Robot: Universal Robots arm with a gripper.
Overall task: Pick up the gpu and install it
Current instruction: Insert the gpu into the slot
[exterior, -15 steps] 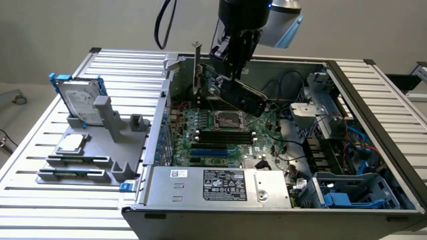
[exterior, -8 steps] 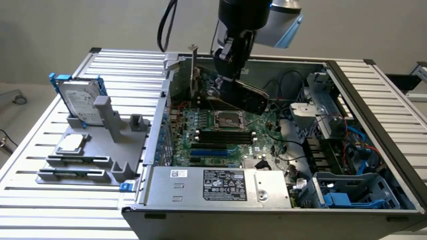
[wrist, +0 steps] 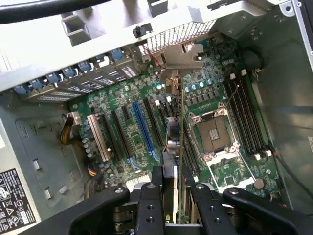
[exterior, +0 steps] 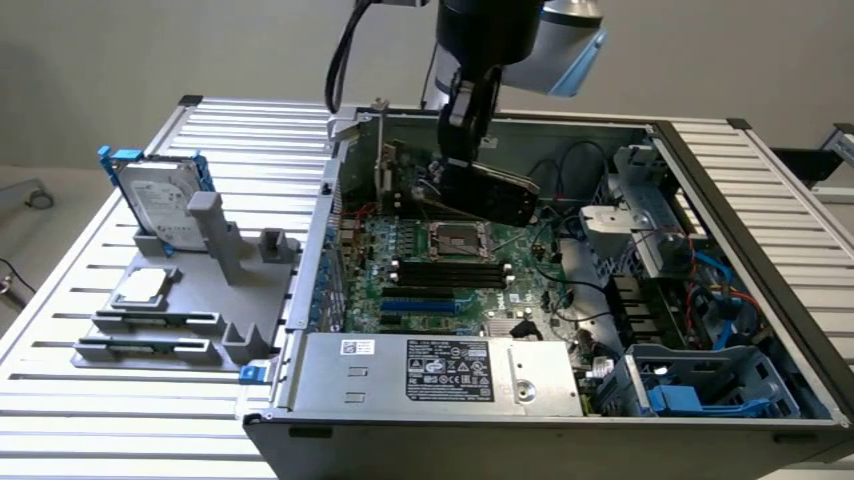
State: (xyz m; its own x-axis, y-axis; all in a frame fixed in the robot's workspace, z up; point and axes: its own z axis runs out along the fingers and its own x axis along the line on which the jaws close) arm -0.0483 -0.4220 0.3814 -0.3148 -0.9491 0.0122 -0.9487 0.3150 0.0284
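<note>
Closest up, the black two-finger gripper (wrist: 177, 196) is clamping the gpu (wrist: 172, 142), a thin card with a black cooler cover and a metal end bracket. It's showing edge-on in the wrist view, so its faces are hard to make out. The ribbed aluminium table (exterior: 254, 130) is carrying the open grey metal computer case (exterior: 534, 445). The card is hanging tilted over the green motherboard (exterior: 427, 270), right by the square silver CPU socket (exterior: 458, 238). Can't tell if its lower edge is touching a slot.

A ribbed aluminium table (exterior: 240, 130) stands before a plain grey wall (exterior: 134, 50).
</note>
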